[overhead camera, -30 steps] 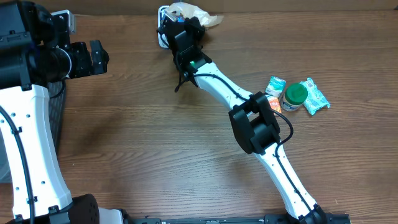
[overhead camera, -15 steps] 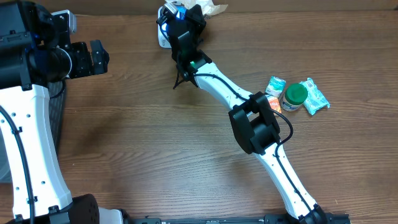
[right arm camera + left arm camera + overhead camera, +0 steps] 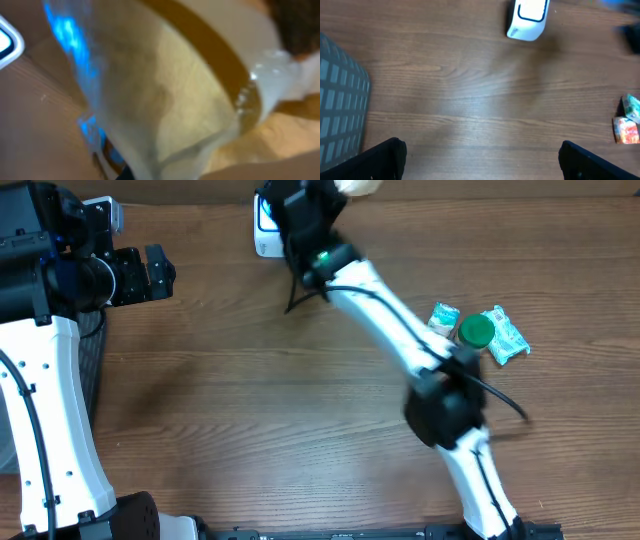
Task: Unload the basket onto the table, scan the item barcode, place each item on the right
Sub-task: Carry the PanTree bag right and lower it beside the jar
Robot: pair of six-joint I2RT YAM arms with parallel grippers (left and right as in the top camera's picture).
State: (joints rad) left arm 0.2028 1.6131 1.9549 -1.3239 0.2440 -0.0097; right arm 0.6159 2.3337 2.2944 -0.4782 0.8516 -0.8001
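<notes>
The item [image 3: 175, 90], a pale yellowish plastic-wrapped pack, fills the right wrist view with blue scanner light across it. My right gripper [image 3: 310, 205] is shut on it at the table's far edge, just right of the white scanner [image 3: 265, 228]. Only the pack's tip [image 3: 358, 186] shows at the top of the overhead view. The scanner [image 3: 527, 20] also shows in the left wrist view. No barcode can be made out in the blur. My left gripper [image 3: 165, 272] hangs at the far left, open, with bare wood between its fingers [image 3: 385, 157].
A green-lidded jar [image 3: 474, 332], a teal packet [image 3: 508, 335] and a small packet [image 3: 443, 316] lie at the right. A grey mesh basket [image 3: 340, 110] stands at the left edge. The right arm stretches diagonally across the table.
The right arm has swung toward the far edge and rightward, carrying the item up and off the scanner; its elbow shifted right. The left arm has not moved.
</notes>
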